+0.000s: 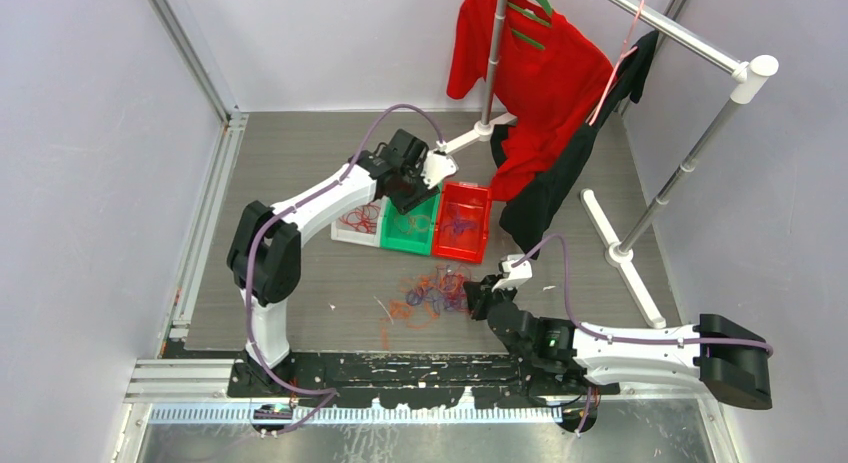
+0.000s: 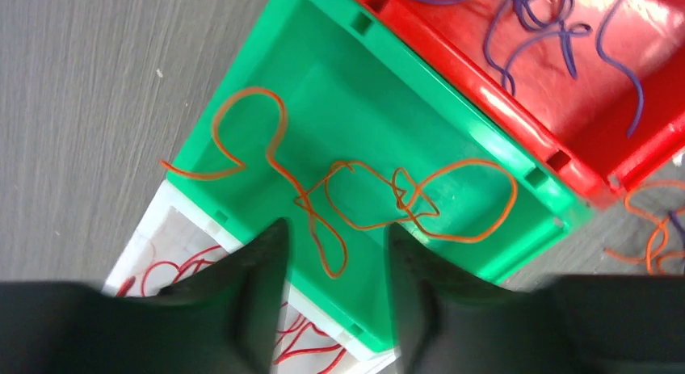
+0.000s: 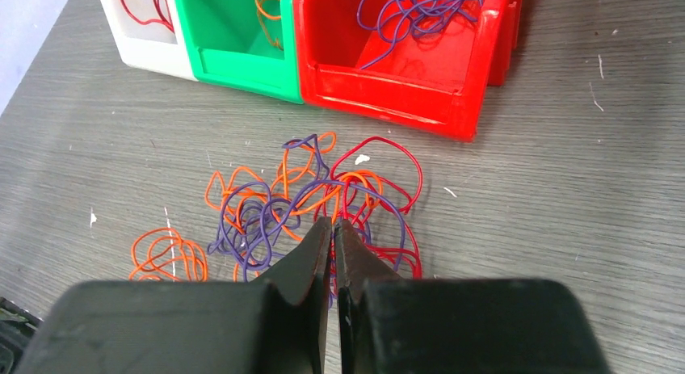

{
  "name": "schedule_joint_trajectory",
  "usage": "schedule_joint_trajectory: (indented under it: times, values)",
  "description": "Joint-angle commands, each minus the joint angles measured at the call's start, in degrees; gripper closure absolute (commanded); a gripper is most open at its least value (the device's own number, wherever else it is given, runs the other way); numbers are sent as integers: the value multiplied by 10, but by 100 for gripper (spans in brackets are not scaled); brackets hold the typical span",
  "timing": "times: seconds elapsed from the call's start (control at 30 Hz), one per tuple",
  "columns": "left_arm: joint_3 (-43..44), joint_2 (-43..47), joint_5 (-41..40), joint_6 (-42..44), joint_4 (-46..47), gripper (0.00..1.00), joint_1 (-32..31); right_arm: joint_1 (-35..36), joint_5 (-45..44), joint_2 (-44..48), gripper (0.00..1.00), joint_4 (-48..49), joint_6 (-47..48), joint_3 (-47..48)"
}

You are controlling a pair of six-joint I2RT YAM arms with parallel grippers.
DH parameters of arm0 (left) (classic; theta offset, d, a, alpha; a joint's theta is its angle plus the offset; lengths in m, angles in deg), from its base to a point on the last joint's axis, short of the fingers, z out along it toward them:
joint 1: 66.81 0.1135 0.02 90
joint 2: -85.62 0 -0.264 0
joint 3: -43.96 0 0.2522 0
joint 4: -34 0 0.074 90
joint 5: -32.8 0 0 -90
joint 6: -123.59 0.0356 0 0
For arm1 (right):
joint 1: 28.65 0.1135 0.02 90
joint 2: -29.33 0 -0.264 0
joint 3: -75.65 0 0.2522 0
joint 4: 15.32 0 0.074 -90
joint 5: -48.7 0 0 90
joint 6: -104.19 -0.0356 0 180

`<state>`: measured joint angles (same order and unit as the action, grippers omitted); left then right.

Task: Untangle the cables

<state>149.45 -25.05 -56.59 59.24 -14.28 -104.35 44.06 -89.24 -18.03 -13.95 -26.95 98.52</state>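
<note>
The cables (image 1: 435,293) lie as a tangle of red, orange and purple loops on the grey table in front of the bins, also seen in the right wrist view (image 3: 266,204). My right gripper (image 3: 331,222) sits at the tangle's near right edge (image 1: 478,295). Its jaws are pressed together on a thin red strand. My left gripper (image 2: 338,229) is open and empty above the green bin (image 2: 363,107). An orange cable (image 2: 355,200) lies inside that bin. In the top view the left gripper (image 1: 415,183) hovers over the bins.
Three bins stand side by side: a white one (image 3: 149,51) with red cables, the green one (image 3: 242,67), and a red one (image 3: 388,91) with purple cables. A separate orange loop (image 3: 165,257) lies left of the tangle. A clothes rack (image 1: 620,253) with red and black garments stands behind right.
</note>
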Motion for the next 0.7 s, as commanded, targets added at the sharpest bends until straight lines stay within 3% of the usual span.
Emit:
schedule_joint_trajectory:
  times: [0.0,0.03,0.17,0.23,0.3,0.47,0.67]
  values:
    - [55,16,57,-13,-66,40,7,3,-21,5,89,9,-6,24]
    - [69,22,79,-16,-84,30,10,2,-21,4,89,9,-7,24]
    - [83,57,166,-46,-139,9,32,2,-26,6,89,8,-7,24]
    - [75,77,193,-49,-155,6,36,3,-31,7,89,11,-3,25]
    - [66,93,219,-65,-151,8,46,3,-33,6,89,14,1,26]
    - [49,101,230,-84,-111,35,64,2,-32,-5,89,21,0,26]
    - [68,45,224,-50,-61,38,64,3,-27,-18,89,18,-7,29]
